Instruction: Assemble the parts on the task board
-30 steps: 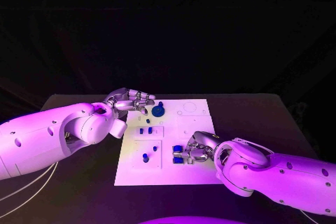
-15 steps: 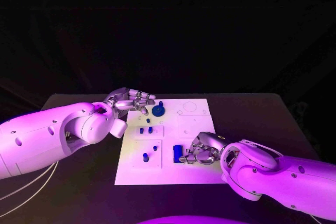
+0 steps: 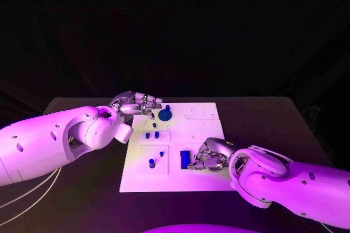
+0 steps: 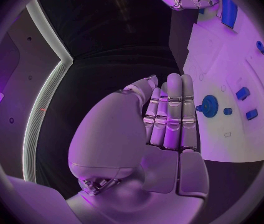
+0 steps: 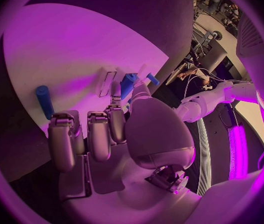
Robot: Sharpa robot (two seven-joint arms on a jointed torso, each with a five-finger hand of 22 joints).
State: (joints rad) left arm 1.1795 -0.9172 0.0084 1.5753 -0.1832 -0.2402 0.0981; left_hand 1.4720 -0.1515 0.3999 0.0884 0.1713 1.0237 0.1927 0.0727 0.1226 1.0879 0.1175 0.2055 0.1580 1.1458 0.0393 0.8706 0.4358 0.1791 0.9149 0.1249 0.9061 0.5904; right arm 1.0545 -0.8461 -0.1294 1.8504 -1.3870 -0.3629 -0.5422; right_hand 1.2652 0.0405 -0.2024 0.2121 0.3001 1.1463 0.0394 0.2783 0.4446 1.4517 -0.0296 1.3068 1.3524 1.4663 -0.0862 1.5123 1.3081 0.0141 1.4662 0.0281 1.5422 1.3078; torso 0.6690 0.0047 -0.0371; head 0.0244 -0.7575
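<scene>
The white task board (image 3: 208, 123) lies mid-table. My right hand (image 3: 208, 158) sits at the board's near right, fingers curled. Its thumb and one fingertip (image 5: 115, 90) are just beside an upright blue block (image 3: 185, 157) (image 5: 129, 84). My left hand (image 3: 135, 103) (image 4: 169, 119) hovers at the board's far left corner, fingers straight and side by side, holding nothing. A blue gear (image 3: 165, 114) (image 4: 209, 106) stands on the board just beside those fingers. Two small blue pieces (image 3: 151, 135) sit in a pocket, and a blue peg (image 3: 151, 163) (image 5: 43, 102) stands near the left edge.
Another small blue piece (image 3: 161, 153) stands left of the block. The board's far right part (image 3: 201, 111) bears only outlined recesses. Dark table (image 3: 292, 122) surrounds the board on all sides.
My right hand has drawn slightly right and toward me, so the blue block now shows as one whole piece beside its fingers. The left hand has stayed put.
</scene>
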